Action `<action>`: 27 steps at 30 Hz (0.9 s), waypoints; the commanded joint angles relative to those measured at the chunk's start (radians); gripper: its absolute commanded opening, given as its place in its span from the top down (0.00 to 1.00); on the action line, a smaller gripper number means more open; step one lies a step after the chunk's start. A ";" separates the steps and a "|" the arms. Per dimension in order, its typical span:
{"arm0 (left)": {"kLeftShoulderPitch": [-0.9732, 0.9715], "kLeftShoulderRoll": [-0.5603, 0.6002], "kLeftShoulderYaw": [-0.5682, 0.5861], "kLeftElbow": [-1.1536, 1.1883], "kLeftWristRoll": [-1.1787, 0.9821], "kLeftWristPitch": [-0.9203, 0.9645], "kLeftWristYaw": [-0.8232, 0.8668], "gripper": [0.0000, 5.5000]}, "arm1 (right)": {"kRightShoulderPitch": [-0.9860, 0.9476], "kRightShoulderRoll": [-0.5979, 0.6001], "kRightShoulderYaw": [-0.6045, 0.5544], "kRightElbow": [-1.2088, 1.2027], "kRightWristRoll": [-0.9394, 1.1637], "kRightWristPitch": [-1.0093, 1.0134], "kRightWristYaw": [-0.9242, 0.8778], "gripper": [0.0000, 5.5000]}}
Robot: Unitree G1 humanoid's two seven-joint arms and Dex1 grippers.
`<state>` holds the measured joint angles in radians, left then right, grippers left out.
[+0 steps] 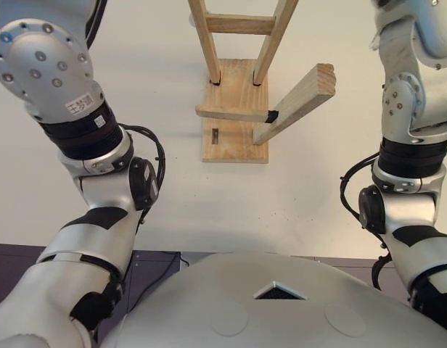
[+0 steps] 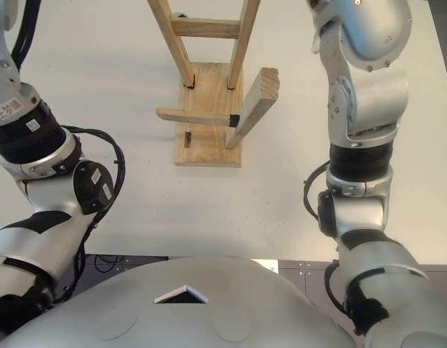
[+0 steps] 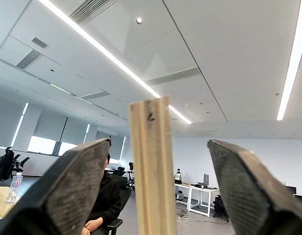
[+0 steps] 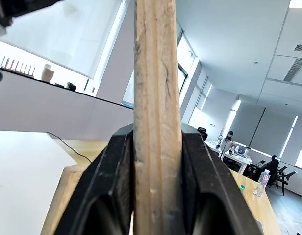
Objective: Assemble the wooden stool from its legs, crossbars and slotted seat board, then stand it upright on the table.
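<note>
Left gripper (image 3: 156,144) first: we see its fingers spread wide, a wooden leg (image 3: 151,171) between them, touching neither. Right gripper (image 4: 157,132) is clamped tight on the same leg (image 4: 156,63). From the head, the seat board (image 1: 234,148) lies flat mid-table. The far legs (image 1: 207,43) stand in its slots, joined by a crossbar (image 1: 240,24), and a tilted leg (image 1: 300,98) leans rightward.

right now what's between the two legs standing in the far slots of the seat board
A wooden crossbar joins them, and below it the gap stays open down to the seat board. Both head views show this.
</note>
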<state>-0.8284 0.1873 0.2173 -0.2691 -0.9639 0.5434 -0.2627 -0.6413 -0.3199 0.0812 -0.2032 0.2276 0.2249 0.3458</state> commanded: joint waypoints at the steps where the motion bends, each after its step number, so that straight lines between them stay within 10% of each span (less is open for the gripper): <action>1: -0.012 0.014 -0.017 0.006 0.001 0.028 -0.003 0.23 | 0.025 0.022 0.021 -0.043 0.007 0.000 0.033 0.82; 8: 0.008 0.009 -0.020 0.029 -0.014 0.047 -0.027 0.23 | 0.058 0.003 0.061 -0.080 -0.008 -0.042 0.113 0.82; 22: 0.052 0.052 0.013 0.027 -0.066 0.049 -0.092 0.63 | 0.063 -0.069 0.051 0.009 -0.110 -0.153 0.220 0.82; 27: 0.059 0.043 0.016 0.030 -0.061 0.029 -0.105 0.63 | 0.054 -0.074 0.050 0.033 -0.140 -0.174 0.231 0.82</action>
<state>-0.7743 0.2300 0.2388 -0.2391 -1.0311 0.5829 -0.3499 -0.5717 -0.3709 0.1235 -0.1866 0.1107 0.0566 0.5618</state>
